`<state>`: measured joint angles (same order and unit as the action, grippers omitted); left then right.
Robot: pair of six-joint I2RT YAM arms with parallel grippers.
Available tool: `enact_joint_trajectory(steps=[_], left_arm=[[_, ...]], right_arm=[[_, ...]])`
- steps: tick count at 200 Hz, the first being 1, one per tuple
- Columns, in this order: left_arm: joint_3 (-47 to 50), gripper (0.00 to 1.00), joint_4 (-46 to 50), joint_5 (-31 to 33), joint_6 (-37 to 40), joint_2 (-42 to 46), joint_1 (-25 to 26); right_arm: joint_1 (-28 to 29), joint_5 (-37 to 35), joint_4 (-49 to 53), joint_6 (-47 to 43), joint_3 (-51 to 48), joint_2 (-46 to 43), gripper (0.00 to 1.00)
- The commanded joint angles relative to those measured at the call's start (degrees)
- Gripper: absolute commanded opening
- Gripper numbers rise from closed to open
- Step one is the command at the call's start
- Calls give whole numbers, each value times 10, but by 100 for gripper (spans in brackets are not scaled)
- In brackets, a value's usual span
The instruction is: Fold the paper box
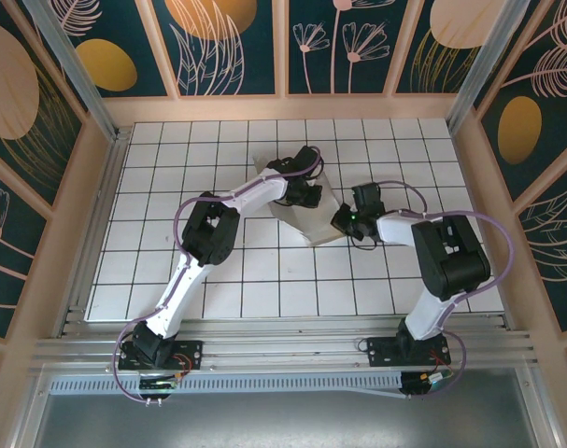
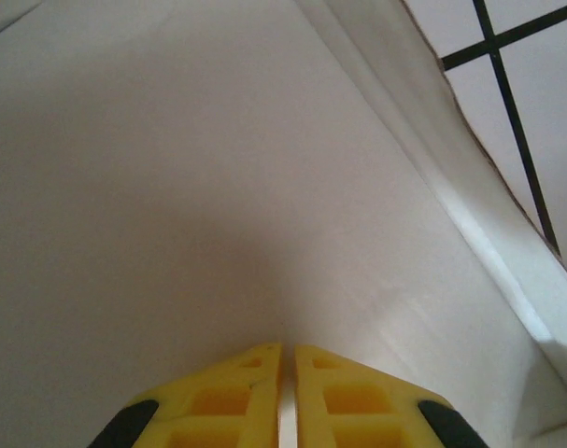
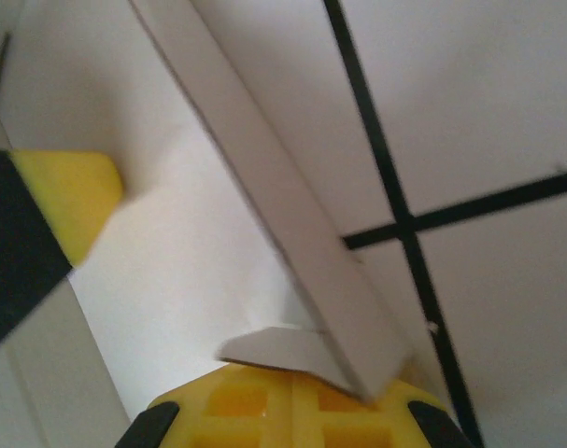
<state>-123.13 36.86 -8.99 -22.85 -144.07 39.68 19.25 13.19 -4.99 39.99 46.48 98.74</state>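
Note:
The white paper box (image 1: 313, 217) lies partly folded near the middle of the gridded table. My left gripper (image 1: 303, 193) is on its far side, over the box. In the left wrist view its yellow fingers (image 2: 236, 383) are shut to a thin slit, tips (image 2: 289, 347) against a broad white panel (image 2: 171, 187) with a raised side wall (image 2: 423, 121). My right gripper (image 1: 343, 222) is at the box's right edge. Its yellow fingers (image 3: 255, 406) are shut, and a raised flap (image 3: 292, 252) with a small bent tab (image 3: 278, 350) rests over their tips (image 3: 292, 375).
The white table with black grid lines (image 1: 171, 187) runs out around the box to wooden walls (image 1: 96, 187) on three sides. The left gripper's yellow and black finger (image 3: 63, 196) shows at the left of the right wrist view.

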Motion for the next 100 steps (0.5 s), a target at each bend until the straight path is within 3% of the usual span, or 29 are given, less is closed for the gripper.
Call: enact_joint_trajectory(steps=[1,71,100], left_arm=[[-5,12,41,-23,-4,-17,11],[-1,12,40,-22,-6,-10,11],[-3,14,37,-21,-11,-13,11]], right_arm=[[10,-61,22,-3,41,12,0],[8,-77,13,-30,54,50,0],[16,-51,45,-43,71,16,0]])
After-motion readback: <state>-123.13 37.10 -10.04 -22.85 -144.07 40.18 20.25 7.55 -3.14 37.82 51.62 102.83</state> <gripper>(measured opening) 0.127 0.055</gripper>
